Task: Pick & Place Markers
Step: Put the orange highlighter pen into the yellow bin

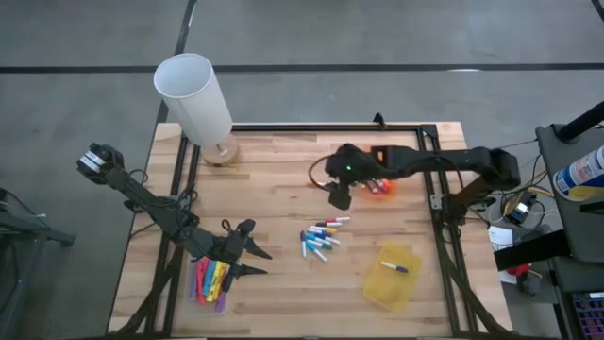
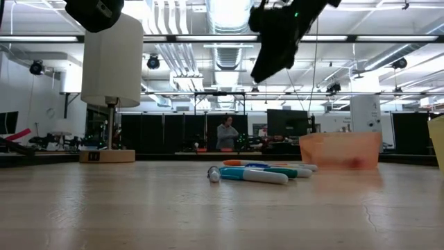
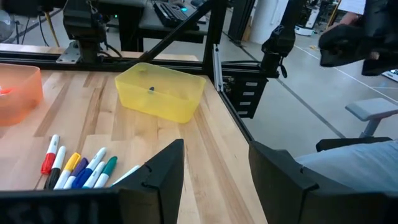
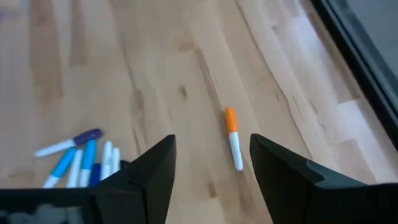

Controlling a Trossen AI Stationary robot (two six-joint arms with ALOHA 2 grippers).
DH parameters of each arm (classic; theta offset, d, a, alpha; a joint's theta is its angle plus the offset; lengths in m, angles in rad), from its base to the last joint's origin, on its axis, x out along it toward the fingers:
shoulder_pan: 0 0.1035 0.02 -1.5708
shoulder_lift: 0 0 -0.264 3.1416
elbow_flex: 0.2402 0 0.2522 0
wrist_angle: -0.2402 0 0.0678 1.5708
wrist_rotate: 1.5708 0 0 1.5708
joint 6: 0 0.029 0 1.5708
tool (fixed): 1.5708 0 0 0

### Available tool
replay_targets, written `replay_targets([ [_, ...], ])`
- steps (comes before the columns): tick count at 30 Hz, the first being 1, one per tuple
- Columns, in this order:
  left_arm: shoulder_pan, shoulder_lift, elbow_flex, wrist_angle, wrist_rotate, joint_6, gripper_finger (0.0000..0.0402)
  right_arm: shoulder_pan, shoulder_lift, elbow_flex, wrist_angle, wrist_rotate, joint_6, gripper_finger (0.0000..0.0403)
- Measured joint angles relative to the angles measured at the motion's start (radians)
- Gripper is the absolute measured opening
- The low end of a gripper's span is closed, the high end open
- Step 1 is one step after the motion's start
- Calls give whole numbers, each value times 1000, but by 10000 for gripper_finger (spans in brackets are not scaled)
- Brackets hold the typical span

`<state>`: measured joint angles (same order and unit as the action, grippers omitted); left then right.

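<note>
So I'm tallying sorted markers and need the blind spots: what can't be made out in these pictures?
- Orange bin contents: in the high view the right gripper and its arm cover most of it; the low view shows only a red blur through its wall.
- Left-hand marker pile: the left gripper overlaps it, so there is no exact count.
- Yellow bin: the one marker inside is too small to tell its colour.

A: Pale planked wooden tabletop [image 1: 283,179]: smooth, matt, grain visible. Black frame rails [image 1: 429,179] along its edges look like metal.

B: Translucent yellow plastic bin [image 3: 160,91], slight gloss. Short thin plastic markers [image 1: 321,238], smooth barrels. Both dark gripper fingers [image 4: 152,174] matt plastic-looking.
</note>
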<state>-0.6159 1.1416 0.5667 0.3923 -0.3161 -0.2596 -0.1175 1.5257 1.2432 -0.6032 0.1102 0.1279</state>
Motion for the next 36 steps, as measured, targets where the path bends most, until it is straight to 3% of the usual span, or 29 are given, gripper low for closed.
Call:
replay_targets([
  [20,0,0,0,-12,0,-4,174,-152,490,349,-223,-67,-237,215],
  [36,0,0,0,-19,0,-5,174,-205,607,365,-250,-105,-235,215],
])
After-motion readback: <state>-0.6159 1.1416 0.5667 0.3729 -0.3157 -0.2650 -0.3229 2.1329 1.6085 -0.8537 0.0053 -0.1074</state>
